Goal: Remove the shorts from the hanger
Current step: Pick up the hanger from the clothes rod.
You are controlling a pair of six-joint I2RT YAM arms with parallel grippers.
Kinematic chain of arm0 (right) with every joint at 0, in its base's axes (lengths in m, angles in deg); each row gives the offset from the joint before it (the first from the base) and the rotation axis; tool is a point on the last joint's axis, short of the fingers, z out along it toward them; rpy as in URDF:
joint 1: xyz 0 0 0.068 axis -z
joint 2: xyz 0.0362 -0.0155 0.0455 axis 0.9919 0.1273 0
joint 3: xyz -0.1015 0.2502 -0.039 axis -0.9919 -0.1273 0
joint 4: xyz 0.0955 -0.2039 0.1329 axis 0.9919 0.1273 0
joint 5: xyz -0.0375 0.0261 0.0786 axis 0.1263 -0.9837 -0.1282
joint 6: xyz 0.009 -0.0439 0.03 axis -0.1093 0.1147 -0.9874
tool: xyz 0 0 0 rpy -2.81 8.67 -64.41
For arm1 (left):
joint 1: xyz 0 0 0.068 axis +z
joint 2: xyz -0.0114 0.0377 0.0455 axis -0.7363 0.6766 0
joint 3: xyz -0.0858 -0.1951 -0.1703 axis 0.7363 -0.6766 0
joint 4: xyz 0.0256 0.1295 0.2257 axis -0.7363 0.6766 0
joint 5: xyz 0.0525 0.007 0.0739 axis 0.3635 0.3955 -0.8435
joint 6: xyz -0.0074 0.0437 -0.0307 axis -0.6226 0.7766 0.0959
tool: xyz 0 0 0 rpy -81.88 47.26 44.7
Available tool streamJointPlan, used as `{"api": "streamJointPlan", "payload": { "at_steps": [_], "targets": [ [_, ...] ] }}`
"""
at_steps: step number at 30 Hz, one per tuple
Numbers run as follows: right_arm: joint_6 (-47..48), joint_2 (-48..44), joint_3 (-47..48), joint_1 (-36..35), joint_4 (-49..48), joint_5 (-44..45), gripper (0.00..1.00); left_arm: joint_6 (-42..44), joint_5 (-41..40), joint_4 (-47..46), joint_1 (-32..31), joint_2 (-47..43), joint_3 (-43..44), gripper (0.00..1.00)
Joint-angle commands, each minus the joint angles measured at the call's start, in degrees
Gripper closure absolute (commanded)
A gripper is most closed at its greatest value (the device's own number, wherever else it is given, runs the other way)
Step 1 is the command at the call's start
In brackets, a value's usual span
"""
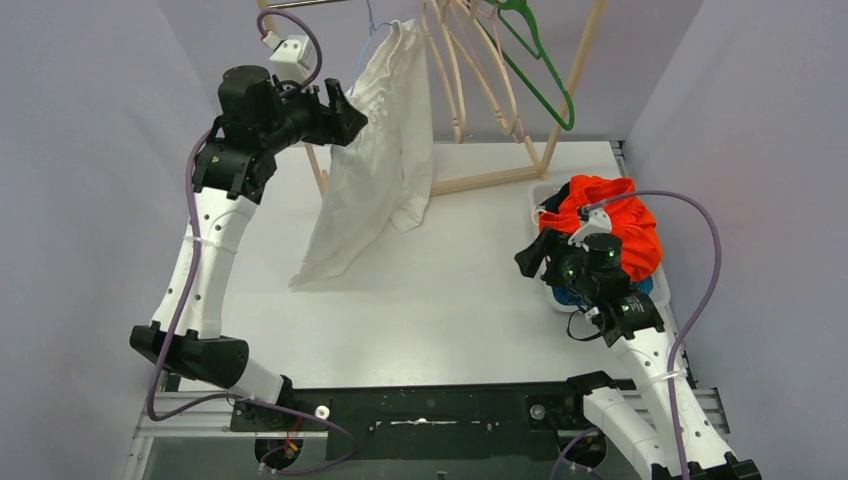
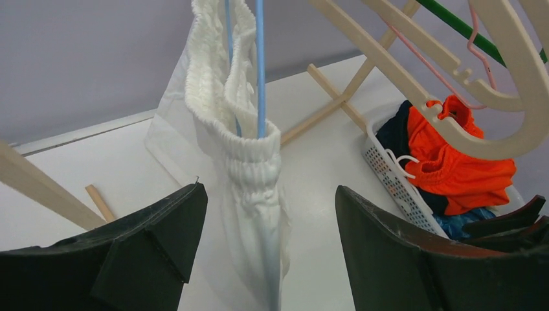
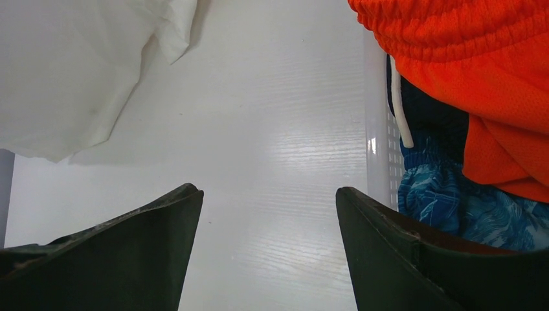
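shorts [image 1: 375, 150] of white cloth on the blue hanger [image 2: 259, 65], left gripper [image 2: 267, 207] open around them.

we see the elastic waistband gathered on the hanger's wire, with the legs draping down until the hem lies on the table [image 1: 450, 310]. the left gripper's 2 fingers stand wide apart on either side of the waistband, and as far as we can tell neither touches the cloth. the right gripper [image 1: 530, 258] hangs low over the table just beside the white basket [image 2: 388, 168], its fingers spread with nothing between them. in the basket lie an orange pair [image 1: 610, 215] on top, and a dark navy pair [image 3: 427, 113] and a blue leaf-patterned pair [image 3: 453, 207] beneath. cream hangers [image 2: 505, 148] and 1 green hanger [image 1: 570, 118] hang on the wooden rack [image 1: 490, 180].
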State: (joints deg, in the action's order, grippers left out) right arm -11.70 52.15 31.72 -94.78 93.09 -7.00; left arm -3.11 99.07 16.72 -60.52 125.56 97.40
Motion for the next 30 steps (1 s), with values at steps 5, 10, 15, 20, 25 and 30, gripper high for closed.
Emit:
{"api": "streamJointPlan", "payload": {
  "at_steps": [5, 10, 15, 20, 25, 30],
  "targets": [
    [1.0, 1.2, 2.7, -0.4, 0.4, 1.3, 0.23, 4.5, -12.7, 2.5, -5.2, 5.8, 7.1, 0.37],
    [1.9, 1.8, 2.6, -0.5, 1.1, 2.0, 0.22, 5.3, -10.8, -1.8, -6.2, 5.1, 4.1, 0.57],
    [2.7, 2.5, 3.0, -0.4, 2.1, 2.9, 0.22, 4.6, -10.0, -8.0, -6.3, 2.3, -0.8, 0.91],
    [3.0, 2.8, 2.9, -0.4, 2.4, 3.6, 0.22, 2.8, -10.7, -16.3, -6.4, -0.6, -6.4, 1.00],
    [3.3, 3.5, 2.4, -0.5, 2.2, 4.4, 0.22, 3.8, -14.0, -21.2, -8.7, -1.5, -7.1, 1.00],
    [3.5, 4.3, 2.5, -0.5, 2.7, 4.2, 0.22, 6.8, -17.6, -26.4, -10.4, -2.5, -9.4, 1.00]
  ]
}}
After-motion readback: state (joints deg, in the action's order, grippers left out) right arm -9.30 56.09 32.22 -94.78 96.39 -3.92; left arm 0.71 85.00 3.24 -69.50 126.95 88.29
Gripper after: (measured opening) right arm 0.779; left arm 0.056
